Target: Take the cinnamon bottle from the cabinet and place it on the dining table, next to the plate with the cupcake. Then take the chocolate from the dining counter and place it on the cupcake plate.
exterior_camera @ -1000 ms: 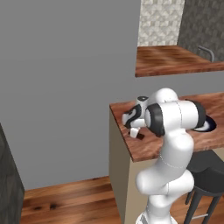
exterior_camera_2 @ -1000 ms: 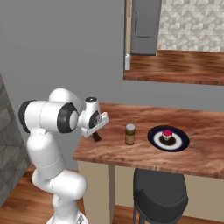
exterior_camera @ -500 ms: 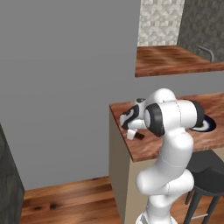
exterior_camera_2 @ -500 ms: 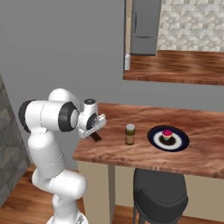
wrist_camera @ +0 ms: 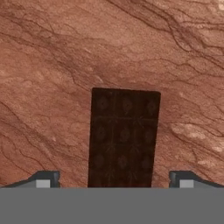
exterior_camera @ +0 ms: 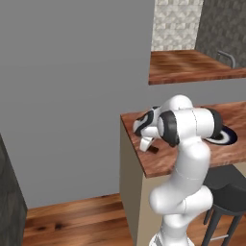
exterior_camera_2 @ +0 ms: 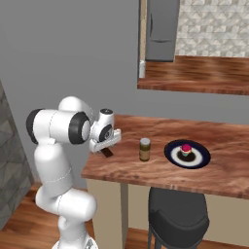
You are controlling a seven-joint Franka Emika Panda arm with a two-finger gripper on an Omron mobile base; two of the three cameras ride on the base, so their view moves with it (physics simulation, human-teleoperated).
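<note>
At the left end of the table [exterior_camera_2: 146,170], my gripper [exterior_camera_2: 104,148] hangs right over the chocolate [wrist_camera: 123,138], jaws spread wide, one tip on each side of the bar, not touching it. Bar lies flat on the wood. Right of it stands the cinnamon bottle [exterior_camera_2: 145,149], already beside the plate [exterior_camera_2: 199,158] with the cupcake [exterior_camera_2: 186,149]. So I judge the chocolate pickup is underway: next, lower, close on the bar, lift.

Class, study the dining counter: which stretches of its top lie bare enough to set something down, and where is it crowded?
Bare wood runs behind the cinnamon bottle and cupcake plate to the dining counter's far edge, and right of the plate. The left end is crowded: the gripper hangs over the chocolate.
</note>
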